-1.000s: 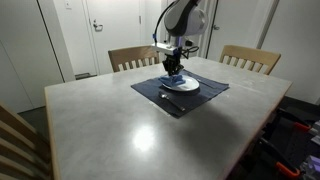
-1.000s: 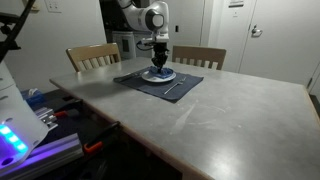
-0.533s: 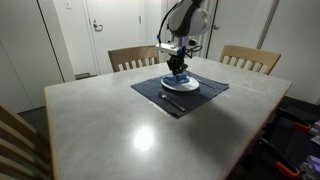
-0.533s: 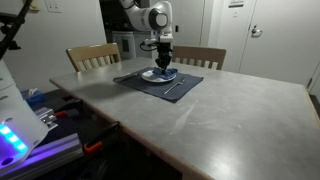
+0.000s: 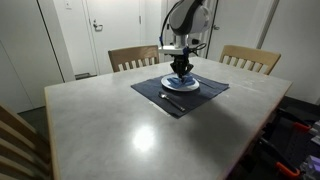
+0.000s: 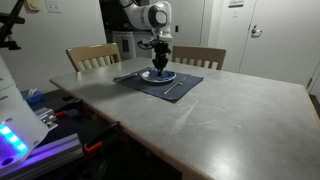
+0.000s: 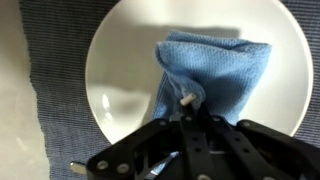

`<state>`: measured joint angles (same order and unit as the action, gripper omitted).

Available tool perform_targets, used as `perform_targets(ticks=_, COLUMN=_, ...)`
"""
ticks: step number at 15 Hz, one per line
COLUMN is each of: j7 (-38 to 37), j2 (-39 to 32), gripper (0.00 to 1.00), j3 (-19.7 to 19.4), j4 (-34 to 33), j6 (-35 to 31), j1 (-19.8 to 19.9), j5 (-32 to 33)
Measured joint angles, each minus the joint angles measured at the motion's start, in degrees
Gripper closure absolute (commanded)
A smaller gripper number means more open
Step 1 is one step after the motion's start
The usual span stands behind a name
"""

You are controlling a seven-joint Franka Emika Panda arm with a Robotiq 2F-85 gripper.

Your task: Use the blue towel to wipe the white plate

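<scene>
A white plate (image 7: 120, 70) lies on a dark blue placemat (image 7: 55, 60) on the table; it also shows in both exterior views (image 5: 181, 85) (image 6: 160, 75). A blue towel (image 7: 215, 65) is bunched on the plate. My gripper (image 7: 188, 100) is shut on the blue towel and presses it onto the plate from above. In the exterior views the gripper (image 5: 180, 68) (image 6: 160, 65) stands upright over the plate's middle. The fingertips are hidden in the cloth.
A piece of cutlery (image 5: 168, 97) lies on the placemat (image 5: 180, 92) next to the plate. Two wooden chairs (image 5: 133, 58) (image 5: 250, 58) stand at the far side of the grey table (image 5: 120, 125). Equipment sits below the table edge (image 6: 30, 125).
The gripper with the towel has shifted slightly across the plate, from one side toward the middle. The plate and the placemat have stayed in place.
</scene>
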<state>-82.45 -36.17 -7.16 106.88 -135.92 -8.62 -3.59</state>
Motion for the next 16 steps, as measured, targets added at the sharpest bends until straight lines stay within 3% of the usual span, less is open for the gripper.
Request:
perform_targets(ticks=7, j7=6.13, j2=0.73, gripper=0.98, j3=2.88, j4=0.53, j6=8.18, j1=0.04, j5=-0.1)
perform_targets(ticks=16, j7=4.16, j2=0.36, gripper=0.98, j3=3.63, j4=0.25, j6=5.06, j1=-0.87, j5=-0.02)
